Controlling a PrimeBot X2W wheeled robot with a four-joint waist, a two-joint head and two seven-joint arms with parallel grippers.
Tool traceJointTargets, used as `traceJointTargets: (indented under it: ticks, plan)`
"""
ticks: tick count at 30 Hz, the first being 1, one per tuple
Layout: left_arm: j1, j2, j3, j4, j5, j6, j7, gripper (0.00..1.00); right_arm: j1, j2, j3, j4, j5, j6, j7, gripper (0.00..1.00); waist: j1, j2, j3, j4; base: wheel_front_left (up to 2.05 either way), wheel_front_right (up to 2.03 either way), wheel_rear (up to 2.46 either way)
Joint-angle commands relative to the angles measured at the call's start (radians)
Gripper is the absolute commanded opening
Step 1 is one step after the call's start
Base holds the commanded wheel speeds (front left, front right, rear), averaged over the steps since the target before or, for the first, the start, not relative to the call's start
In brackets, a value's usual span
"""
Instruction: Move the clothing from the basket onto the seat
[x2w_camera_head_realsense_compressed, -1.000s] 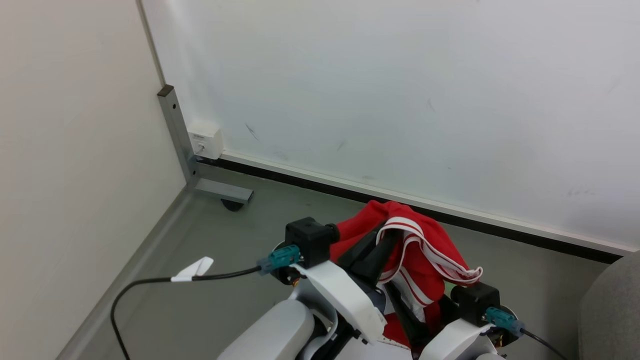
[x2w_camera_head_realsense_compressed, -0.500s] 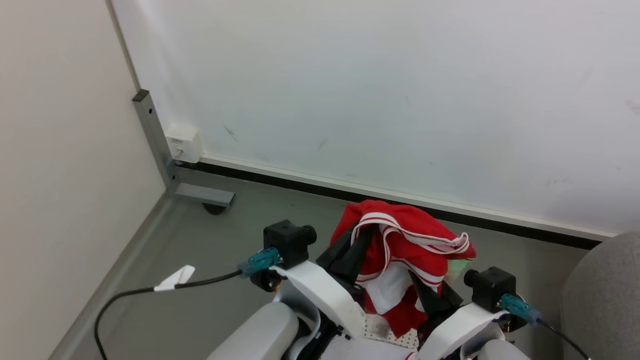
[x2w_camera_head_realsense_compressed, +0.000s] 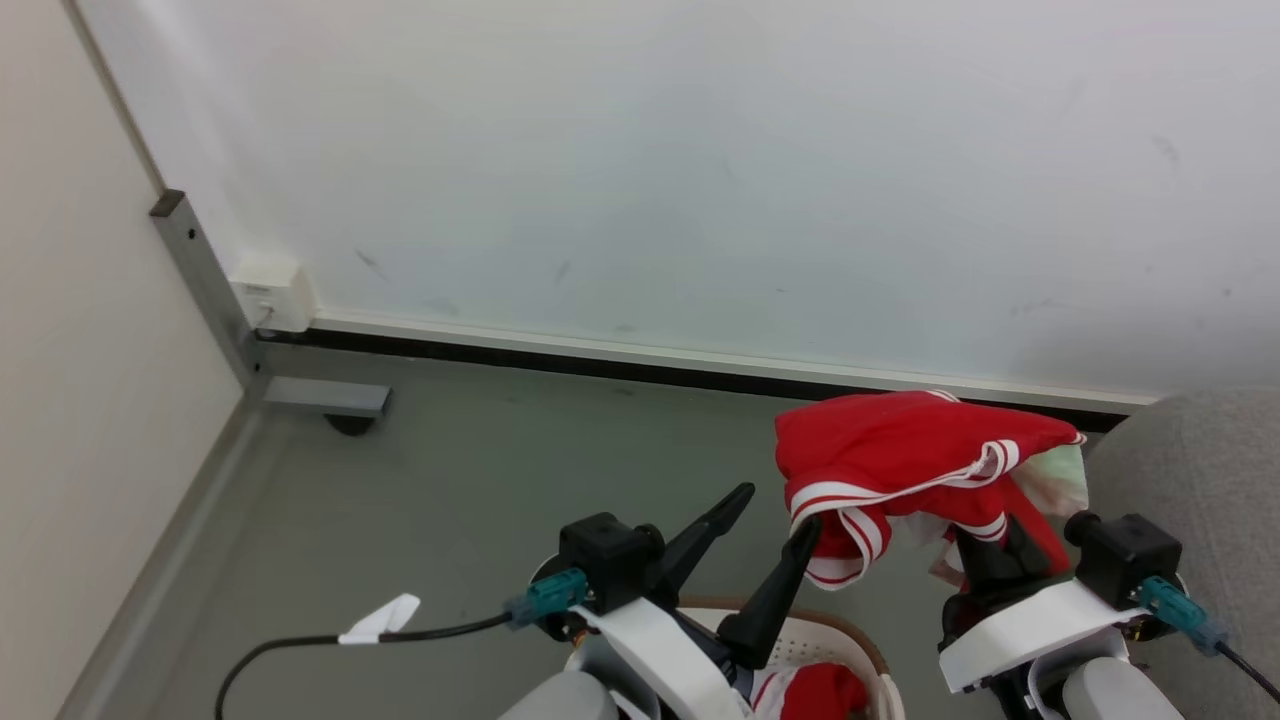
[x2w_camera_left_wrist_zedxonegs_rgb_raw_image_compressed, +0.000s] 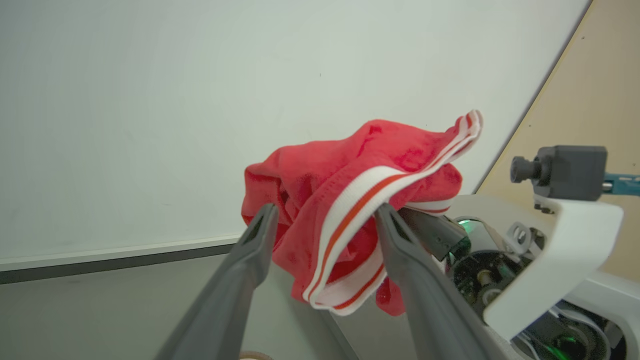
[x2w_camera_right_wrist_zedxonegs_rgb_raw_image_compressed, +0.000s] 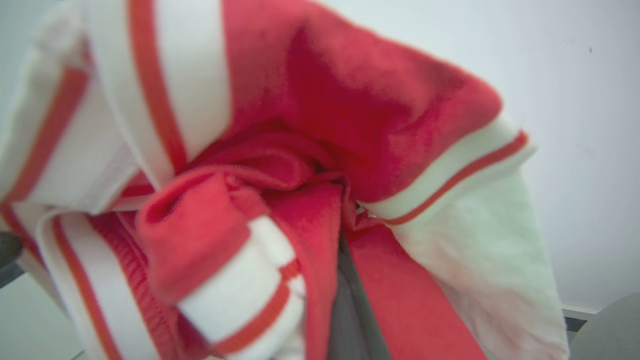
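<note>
Clothing (x2w_camera_head_realsense_compressed: 900, 450), one red garment with white striped trim, is held bunched in the closed right gripper (x2w_camera_head_realsense_compressed: 1000, 555). It is raised above the floor (x2w_camera_head_realsense_compressed: 500, 480), just beside the seat's (x2w_camera_head_realsense_compressed: 1190, 470) left edge. The left gripper (x2w_camera_head_realsense_compressed: 778, 508) is spread open and holds nothing, with a hanging trim loop (x2w_camera_left_wrist_zedxonegs_rgb_raw_image_compressed: 350, 220) close against it. A second red garment (x2w_camera_head_realsense_compressed: 815, 692) is seen inside the basket (x2w_camera_head_realsense_compressed: 865, 645), near its right rim. For the carry to be done well, the grip should be kept firm and the loop kept clear of the left gripper. The bundle should be lifted over the seat's edge before being let go well inward.
</note>
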Motion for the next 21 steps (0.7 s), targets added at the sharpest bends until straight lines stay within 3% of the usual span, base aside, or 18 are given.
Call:
traceJointTargets:
  ticks: [1, 21]
  plan:
    - [0.01, 0.006, 0.003, -0.004, 0.004, -0.002, -0.008, 1.0, 0.011, -0.005, -0.007, -0.008, -0.01, -0.002, 0.0, 0.0, 0.0, 0.0, 0.009, -0.031, 0.0, 0.0, 0.0]
    - [0.018, 0.01, 0.025, 0.026, 0.097, 0.006, -0.023, 1.0, 0.071, -0.058, -0.136, -0.157, -0.092, -0.002, 0.0, 0.0, 0.0, 0.0, 0.057, -0.417, 0.0, 0.0, 0.0]
